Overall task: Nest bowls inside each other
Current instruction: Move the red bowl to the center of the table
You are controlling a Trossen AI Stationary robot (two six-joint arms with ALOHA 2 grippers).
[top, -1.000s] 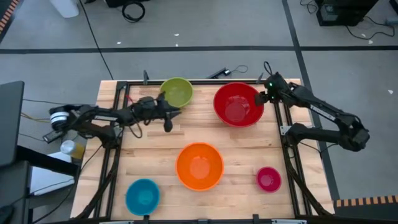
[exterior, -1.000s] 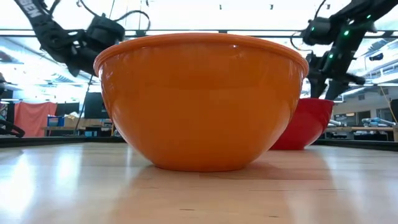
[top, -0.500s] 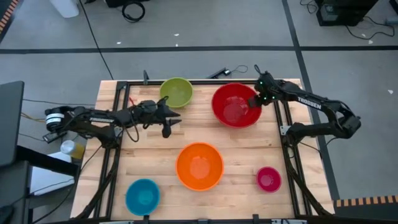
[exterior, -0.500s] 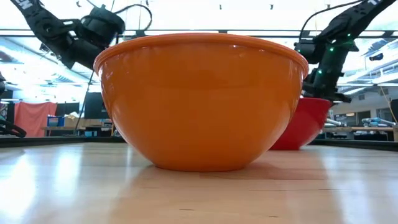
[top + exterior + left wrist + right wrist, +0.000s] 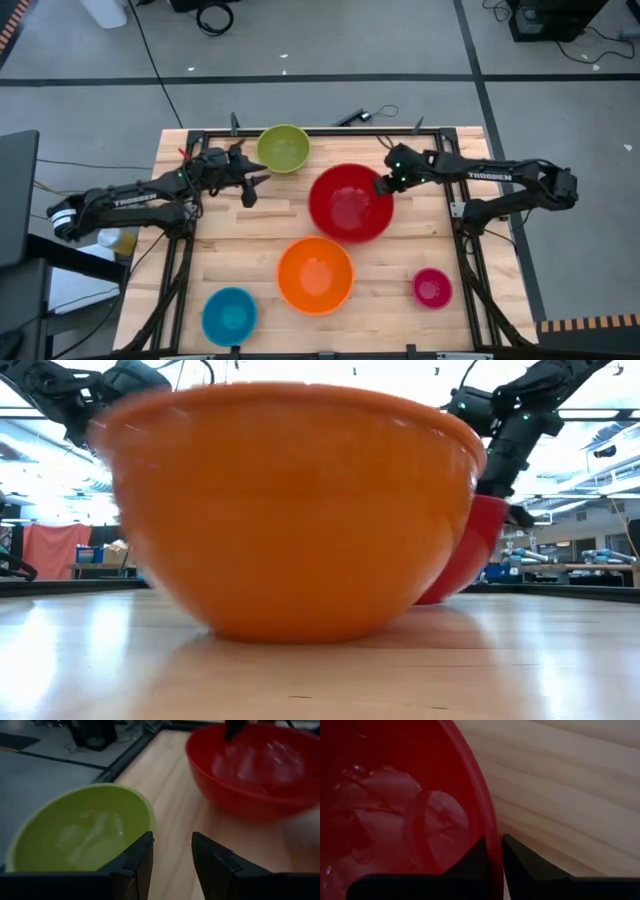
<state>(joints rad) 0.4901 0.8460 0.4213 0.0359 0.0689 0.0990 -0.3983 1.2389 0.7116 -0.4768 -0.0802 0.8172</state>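
Observation:
The red bowl (image 5: pixel 348 205) stands mid-table, and my right gripper (image 5: pixel 384 186) is shut on its rim at the side toward the table's right. Its near side meets the far rim of the orange bowl (image 5: pixel 315 275). In the low view the red bowl (image 5: pixel 470 550) shows tilted behind the orange bowl (image 5: pixel 300 510), which hides its base. The green bowl (image 5: pixel 283 148) sits at the far edge. My left gripper (image 5: pixel 250 188) hovers open just near and left of it, holding nothing. A blue bowl (image 5: pixel 230 315) and a small magenta bowl (image 5: pixel 432 288) rest near the front edge. My right gripper (image 5: pixel 494 840) pinches the red bowl's rim (image 5: pixel 490 822), one finger inside the bowl and one finger (image 5: pixel 520 852) outside. The fingers come slanting down from the table's right side. The bowl is tilted, its gripped side raised.
The table's black frame rails (image 5: pixel 460 215) run along both sides and the far edge. Bare wood (image 5: pixel 230 250) lies between the left arm and the blue bowl.
My right gripper has shut on the red bowl's rim and drawn the bowl from the far right toward the table's middle and near edge, tipping down as it went. The red bowl has reached the orange bowl, which has shifted slightly nearward. My left gripper has drawn back toward the left edge.

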